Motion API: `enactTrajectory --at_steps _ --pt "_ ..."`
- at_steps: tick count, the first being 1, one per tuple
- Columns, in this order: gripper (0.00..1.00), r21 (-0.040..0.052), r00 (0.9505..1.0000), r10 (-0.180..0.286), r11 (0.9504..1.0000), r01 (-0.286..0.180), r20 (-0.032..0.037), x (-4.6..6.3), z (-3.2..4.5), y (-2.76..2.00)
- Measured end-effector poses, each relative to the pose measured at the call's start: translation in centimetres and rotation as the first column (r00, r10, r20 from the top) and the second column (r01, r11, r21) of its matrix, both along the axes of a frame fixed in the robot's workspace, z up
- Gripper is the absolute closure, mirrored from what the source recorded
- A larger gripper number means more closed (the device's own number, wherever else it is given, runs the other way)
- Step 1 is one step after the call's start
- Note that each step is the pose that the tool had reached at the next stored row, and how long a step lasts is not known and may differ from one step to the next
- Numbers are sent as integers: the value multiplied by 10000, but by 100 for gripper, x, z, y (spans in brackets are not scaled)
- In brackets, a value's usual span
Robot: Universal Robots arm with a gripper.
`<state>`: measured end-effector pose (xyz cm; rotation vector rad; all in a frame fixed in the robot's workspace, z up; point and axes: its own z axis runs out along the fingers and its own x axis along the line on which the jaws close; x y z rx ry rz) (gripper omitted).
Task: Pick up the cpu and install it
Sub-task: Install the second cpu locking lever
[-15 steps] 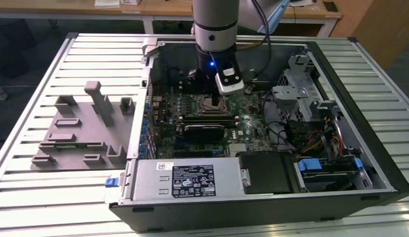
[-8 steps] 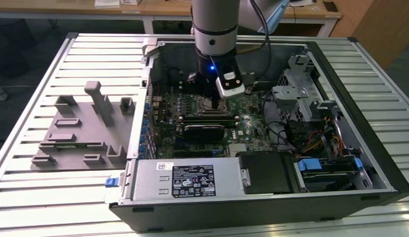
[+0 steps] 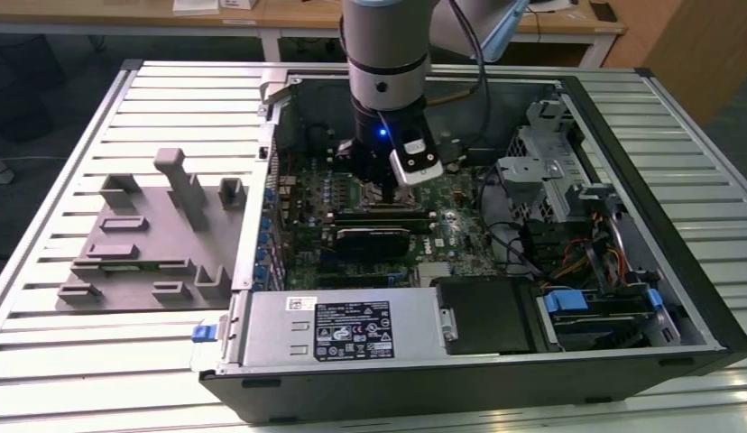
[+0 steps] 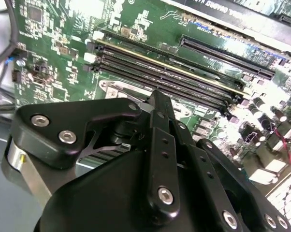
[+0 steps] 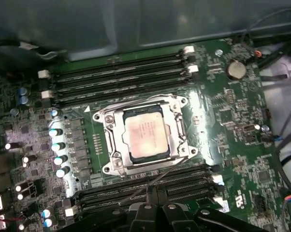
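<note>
cpu [image 5: 145, 133] seated in the motherboard socket frame [image 5: 181, 126], seen in first wrist view. Exterior view: claw [image 3: 401, 200] hangs above that socket, cpu hidden. Claw state: shut, empty.

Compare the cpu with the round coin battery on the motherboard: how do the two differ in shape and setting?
The cpu is square; the coin battery is round. The cpu sits inside a metal socket frame mid-board between memory slots; the coin battery lies near the board's edge, well clear of that frame. The cpu is far larger. Both lie flat with pale metallic tops.
</note>
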<state>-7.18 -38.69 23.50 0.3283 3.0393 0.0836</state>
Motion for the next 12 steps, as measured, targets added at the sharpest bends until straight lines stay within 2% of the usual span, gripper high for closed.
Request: enactTrajectory --at_steps 5,12 --pt "89 75 9988 486 9988 -486 1 -32 -30 0" --pt "89 240 9952 980 9949 -980 13 -113 -74 -1"
